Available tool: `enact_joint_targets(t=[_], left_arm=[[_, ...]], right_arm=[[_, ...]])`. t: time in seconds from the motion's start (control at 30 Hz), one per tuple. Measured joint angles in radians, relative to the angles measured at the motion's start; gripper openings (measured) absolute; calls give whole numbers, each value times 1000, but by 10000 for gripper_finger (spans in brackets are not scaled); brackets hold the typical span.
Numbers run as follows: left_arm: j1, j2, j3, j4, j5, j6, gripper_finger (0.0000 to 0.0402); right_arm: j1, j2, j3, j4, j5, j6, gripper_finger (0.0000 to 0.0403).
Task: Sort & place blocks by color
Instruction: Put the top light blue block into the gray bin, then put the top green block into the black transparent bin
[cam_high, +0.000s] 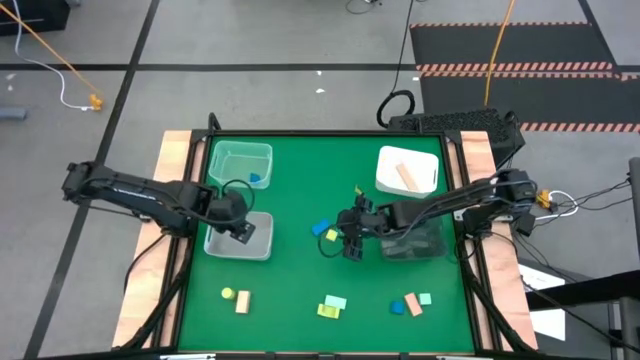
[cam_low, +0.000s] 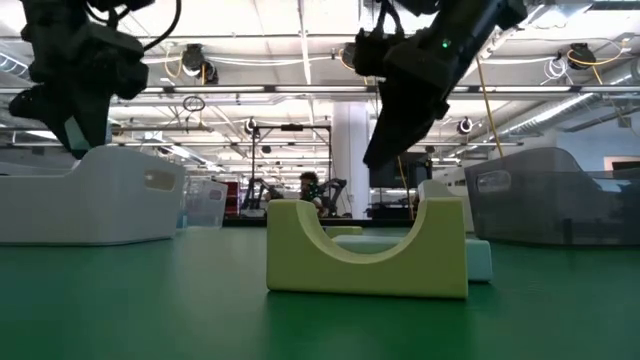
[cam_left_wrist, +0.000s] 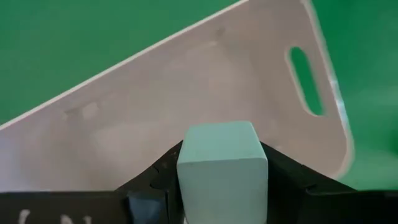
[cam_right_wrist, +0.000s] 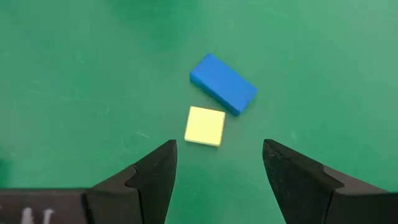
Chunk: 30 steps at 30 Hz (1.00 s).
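Observation:
My left gripper (cam_high: 242, 230) hangs over a pale grey tray (cam_high: 260, 246) at the table's left, shut on a mint block (cam_left_wrist: 222, 167); the tray's floor (cam_left_wrist: 186, 81) lies below it. My right gripper (cam_right_wrist: 217, 168) stands open above the green mat near the middle. Just ahead of its fingers a yellow block (cam_right_wrist: 205, 126) and a blue block (cam_right_wrist: 222, 83) lie flat on the mat, touched by nothing. In the low view the left gripper (cam_low: 75, 125) is above the pale tray (cam_low: 90, 195) and the right gripper (cam_low: 385, 150) hangs mid-table. My left gripper pinches the mint block by two opposite sides (cam_left_wrist: 186, 177) between its two fingers. The fingers come from above, pointing steeply down. The block is lifted clear above the tray's floor.
A clear tray (cam_high: 240, 160) with a blue block (cam_high: 257, 180) stands at far left. A white tray (cam_high: 425, 165) holds a tan block (cam_high: 407, 176). A dark tray (cam_high: 420, 243) is at the right. Loose blocks (cam_high: 330, 306) lie along the near edge, among them a yellow-green arch (cam_low: 365, 255).

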Motion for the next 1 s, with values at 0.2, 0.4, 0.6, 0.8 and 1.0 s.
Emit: enact_joint_targets(t=[0.2, 0.4, 0.6, 0.8, 1.0], left_arm=[[-1, 80, 0, 3, -22, 31, 173], [-1, 98, 0, 10, -21, 58, 195], [-1, 98, 0, 10, -17, 45, 239], [-1, 95, 0, 14, 45, 26, 267], [-1, 90, 0, 16, 127, 19, 267]], right_arm=[[0, 61, 0, 63, -5, 2, 228], [0, 122, 0, 113, -11, 30, 229], [0, 165, 0, 135, -30, 122, 229], [1, 183, 0, 152, 26, 139, 229], [0, 193, 1, 178, 28, 138, 229]])
